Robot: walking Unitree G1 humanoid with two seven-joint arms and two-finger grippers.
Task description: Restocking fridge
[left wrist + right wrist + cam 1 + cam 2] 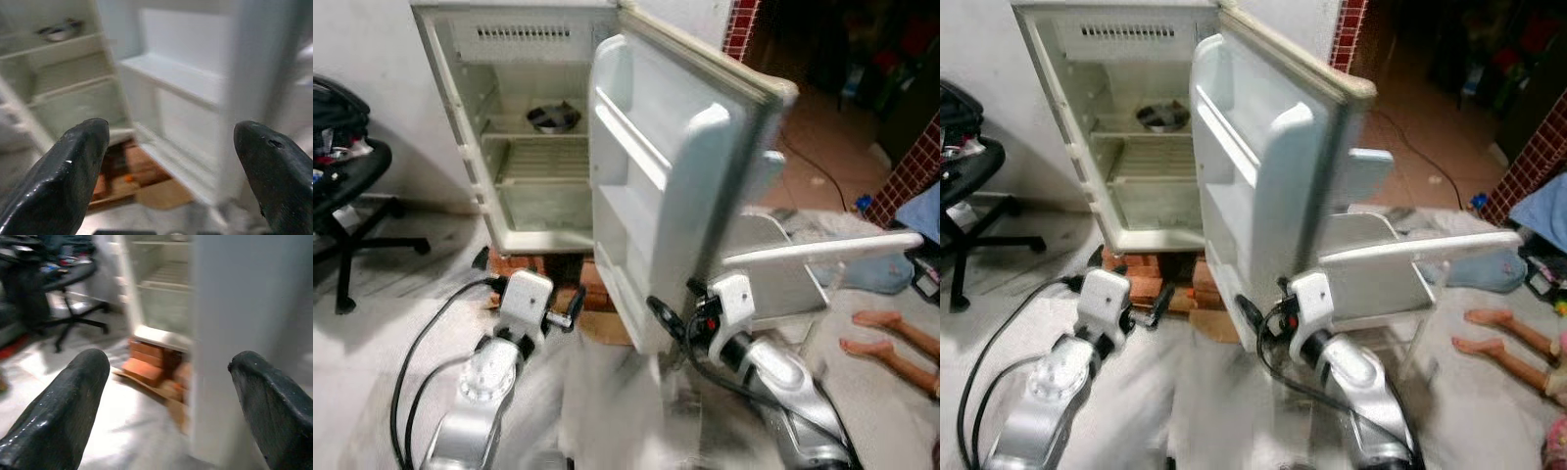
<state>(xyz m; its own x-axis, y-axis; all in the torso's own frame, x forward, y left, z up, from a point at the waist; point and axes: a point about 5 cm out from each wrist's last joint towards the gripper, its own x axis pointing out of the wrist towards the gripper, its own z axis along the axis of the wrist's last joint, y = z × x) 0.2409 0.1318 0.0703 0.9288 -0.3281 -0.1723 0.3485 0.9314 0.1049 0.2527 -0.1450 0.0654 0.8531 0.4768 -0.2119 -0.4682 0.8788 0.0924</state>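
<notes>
A small white fridge [460, 108] stands open on red bricks [540, 266], with a metal bowl [554, 117] on its upper shelf and the lower shelves bare. Its door [666, 196] swings out towards me, and its inner racks hold nothing. My left gripper [570, 311] hovers low in front of the bricks, open and holding nothing; in the left wrist view its fingertips [73, 171] frame the door racks. My right gripper [664, 315] is open at the door's lower edge. The door's edge [234, 333] stands just ahead of the right gripper [166, 406].
A black office chair [352, 196] stands at the left. A white plastic chair [803, 264] sits behind the door at the right, and a person's bare feet [886, 338] lie on the floor beyond it. Black cables [431, 323] trail by my left arm. Cardboard [602, 328] lies under the door.
</notes>
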